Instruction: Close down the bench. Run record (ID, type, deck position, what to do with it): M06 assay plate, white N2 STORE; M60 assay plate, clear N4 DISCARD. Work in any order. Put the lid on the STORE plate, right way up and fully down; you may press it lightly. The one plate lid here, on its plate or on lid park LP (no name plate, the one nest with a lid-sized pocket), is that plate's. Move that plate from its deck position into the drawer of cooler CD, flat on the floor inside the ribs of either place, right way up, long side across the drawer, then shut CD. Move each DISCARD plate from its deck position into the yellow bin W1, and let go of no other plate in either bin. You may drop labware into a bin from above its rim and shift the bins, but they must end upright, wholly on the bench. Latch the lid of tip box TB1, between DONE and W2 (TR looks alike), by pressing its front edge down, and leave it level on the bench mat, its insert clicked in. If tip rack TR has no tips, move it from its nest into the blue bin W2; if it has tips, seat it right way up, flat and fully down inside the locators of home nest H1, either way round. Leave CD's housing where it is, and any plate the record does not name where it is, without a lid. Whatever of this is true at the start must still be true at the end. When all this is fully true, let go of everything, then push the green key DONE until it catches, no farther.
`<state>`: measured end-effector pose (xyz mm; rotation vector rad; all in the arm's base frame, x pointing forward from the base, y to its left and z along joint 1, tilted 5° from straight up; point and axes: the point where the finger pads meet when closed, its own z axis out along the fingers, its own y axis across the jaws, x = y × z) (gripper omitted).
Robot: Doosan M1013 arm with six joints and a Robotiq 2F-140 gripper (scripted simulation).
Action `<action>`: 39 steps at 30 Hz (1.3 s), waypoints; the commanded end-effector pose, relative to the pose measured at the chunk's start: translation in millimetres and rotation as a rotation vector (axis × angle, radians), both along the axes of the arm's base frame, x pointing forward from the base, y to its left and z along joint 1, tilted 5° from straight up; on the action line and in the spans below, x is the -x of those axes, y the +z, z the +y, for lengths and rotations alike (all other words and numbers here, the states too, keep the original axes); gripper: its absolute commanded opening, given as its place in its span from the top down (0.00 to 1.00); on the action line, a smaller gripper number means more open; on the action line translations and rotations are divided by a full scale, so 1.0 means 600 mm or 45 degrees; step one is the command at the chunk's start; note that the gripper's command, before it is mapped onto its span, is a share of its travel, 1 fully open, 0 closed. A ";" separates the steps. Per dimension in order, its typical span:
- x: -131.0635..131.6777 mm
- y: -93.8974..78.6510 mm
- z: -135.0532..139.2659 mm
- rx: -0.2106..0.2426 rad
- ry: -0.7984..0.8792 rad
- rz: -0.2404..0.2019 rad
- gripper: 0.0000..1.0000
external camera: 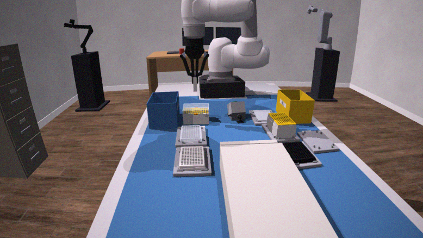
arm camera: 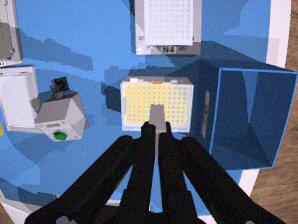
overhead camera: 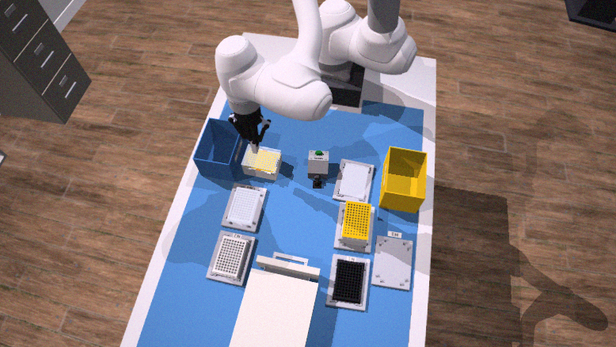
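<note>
Taking the grey tip box with yellow insert and clear lid (external camera: 195, 113) as the landmark, and working from the exterior view's near edge outward:

Nearest lies the long white cooler housing (external camera: 266, 183), in front of the tip box and to its right. Beside the cooler, directly in front of the tip box, a white-gridded assay plate (external camera: 192, 156) sits in its grey nest, and just behind it a clear assay plate (external camera: 191, 133) rests in the nest next to the tip box. Right of the cooler sits a black well plate (external camera: 299, 152), with a bare grey nest plate with corner pegs (external camera: 318, 142) beyond it.

A grey tip rack with a yellow perforated top (external camera: 281, 125) stands well to the right of the tip box. The flat clear plate lid (overhead camera: 353, 180) lies in its pocketed nest behind that rack. The grey key block with a green button (overhead camera: 318, 162) stands between the tip box and the lid.

The blue bin (external camera: 162, 109) stands just left of the tip box; the yellow bin (external camera: 294, 105) is far right.

The black two-finger gripper (arm camera: 157, 123) hangs above the tip box's far edge, fingers pressed together with nothing between them, apparently clear of the lid.
</note>
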<state>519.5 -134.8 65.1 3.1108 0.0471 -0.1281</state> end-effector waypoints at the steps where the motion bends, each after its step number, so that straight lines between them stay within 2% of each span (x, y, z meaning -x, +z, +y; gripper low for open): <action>1: -0.001 0.012 0.000 0.000 0.000 0.000 1.00; 15: -0.004 0.050 0.002 0.000 0.000 0.000 1.00; 39: -0.004 0.050 0.002 0.000 0.000 0.000 1.00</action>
